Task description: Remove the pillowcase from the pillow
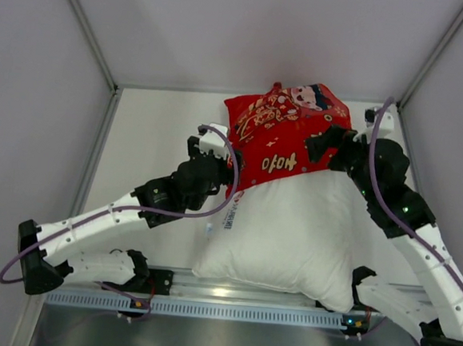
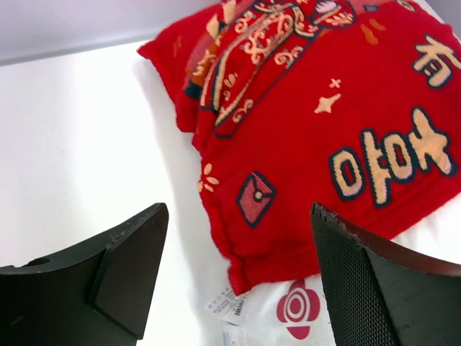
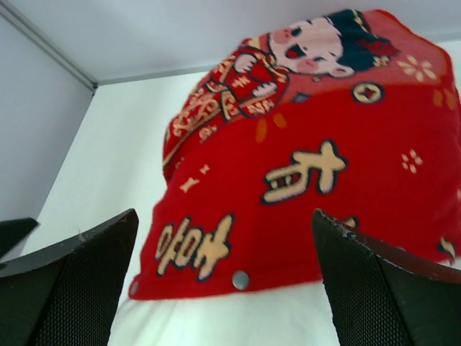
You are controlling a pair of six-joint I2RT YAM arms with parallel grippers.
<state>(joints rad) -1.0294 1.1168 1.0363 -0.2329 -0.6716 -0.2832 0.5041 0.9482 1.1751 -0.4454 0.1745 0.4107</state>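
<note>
The red printed pillowcase (image 1: 286,137) covers only the far part of the white pillow (image 1: 290,242), whose near part lies bare. My left gripper (image 1: 228,175) is open at the pillowcase's left hem corner. In the left wrist view the open gripper (image 2: 238,277) straddles that corner of the pillowcase (image 2: 324,130), with the pillow's red logo (image 2: 297,310) and sewn label (image 2: 229,306) just below it. My right gripper (image 1: 320,145) is open over the pillowcase's right side. In the right wrist view the open gripper (image 3: 227,281) frames the pillowcase's hem (image 3: 310,180), a metal snap (image 3: 240,279) and the bare pillow (image 3: 238,317).
The white table (image 1: 153,151) is enclosed by grey walls on the left (image 1: 35,125), the back and the right. A metal rail (image 1: 229,309) runs along the near edge between the arm bases.
</note>
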